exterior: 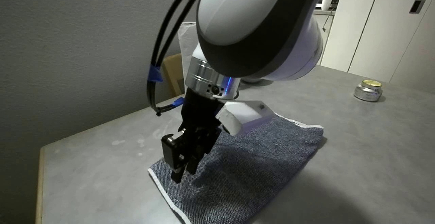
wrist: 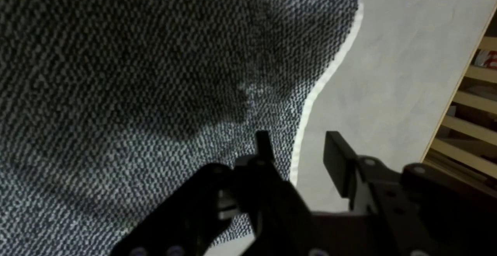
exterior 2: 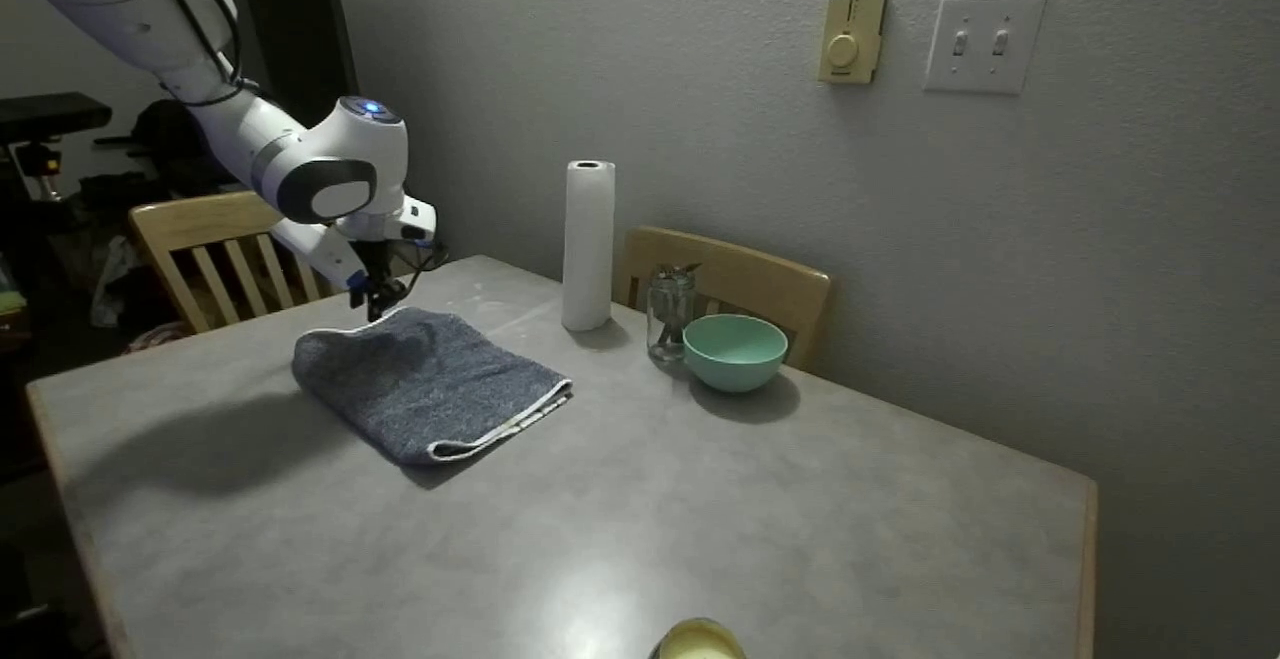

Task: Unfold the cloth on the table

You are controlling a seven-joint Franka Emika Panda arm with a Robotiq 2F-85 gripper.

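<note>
Pincer (wrist: 298, 147) partly spread, nothing gripped, near the white edge of the cloth (wrist: 136, 93), touch uncertain.

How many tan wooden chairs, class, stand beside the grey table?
2. In an exterior view, the left chair stands partly behind the white robot arm, the right chair behind the round mint-green bowl. Others may be hidden.
</note>
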